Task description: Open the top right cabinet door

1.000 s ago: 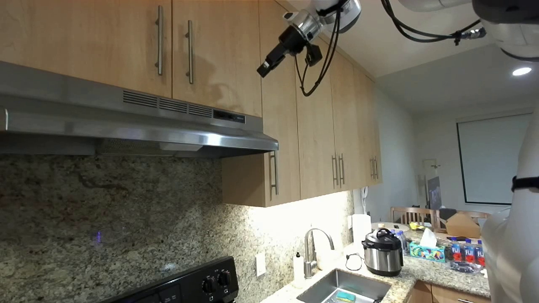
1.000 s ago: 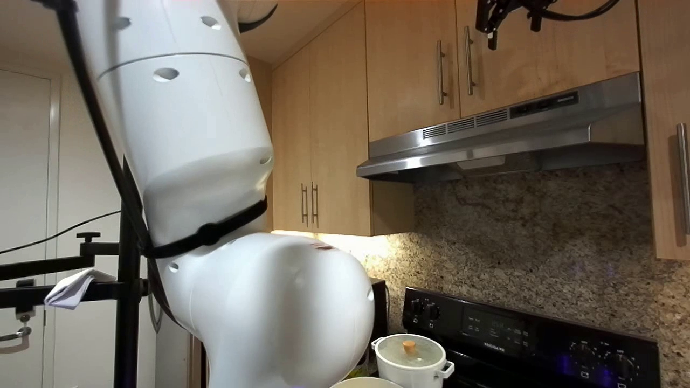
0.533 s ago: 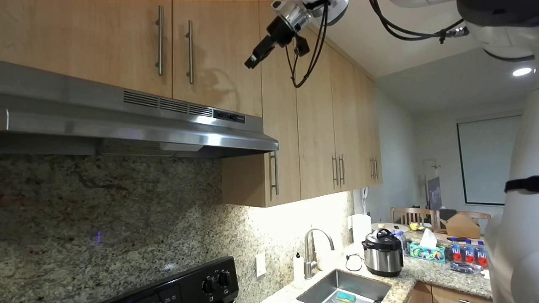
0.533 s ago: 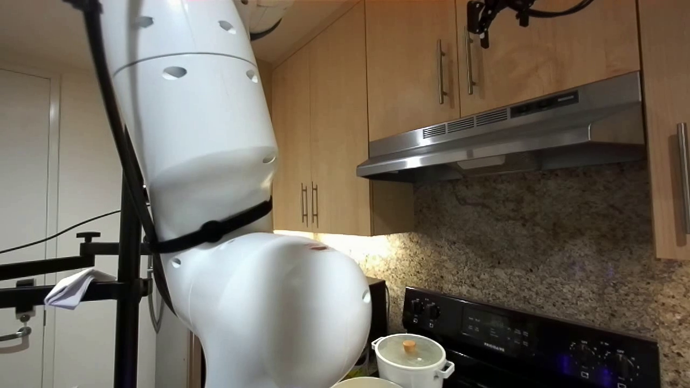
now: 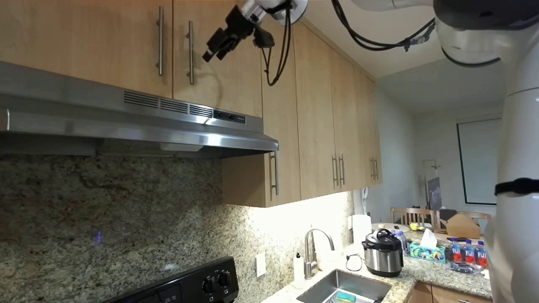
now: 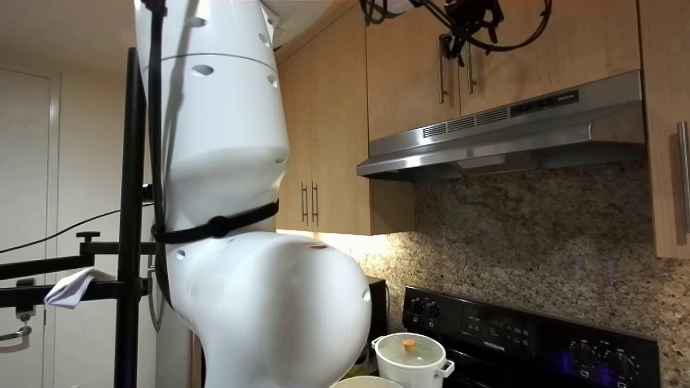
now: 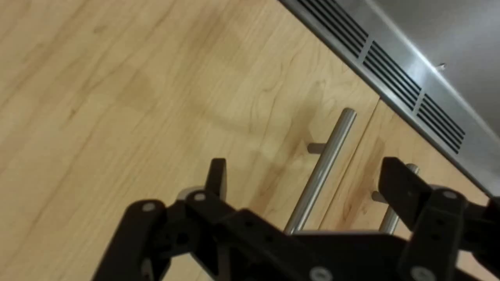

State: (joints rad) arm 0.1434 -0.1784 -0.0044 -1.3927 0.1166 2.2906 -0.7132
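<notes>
Gripper (image 7: 306,179), two fingers (image 7: 400,191) apart, faces two closed cabinet doors (image 7: 136,97), one handle (image 7: 319,171) each.

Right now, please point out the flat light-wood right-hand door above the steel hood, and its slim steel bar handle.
Flat light-wood door (image 5: 227,84), in an exterior view: lower front face.
Slim steel bar handle (image 7: 320,171), in the wrist view: bar's middle.
</notes>
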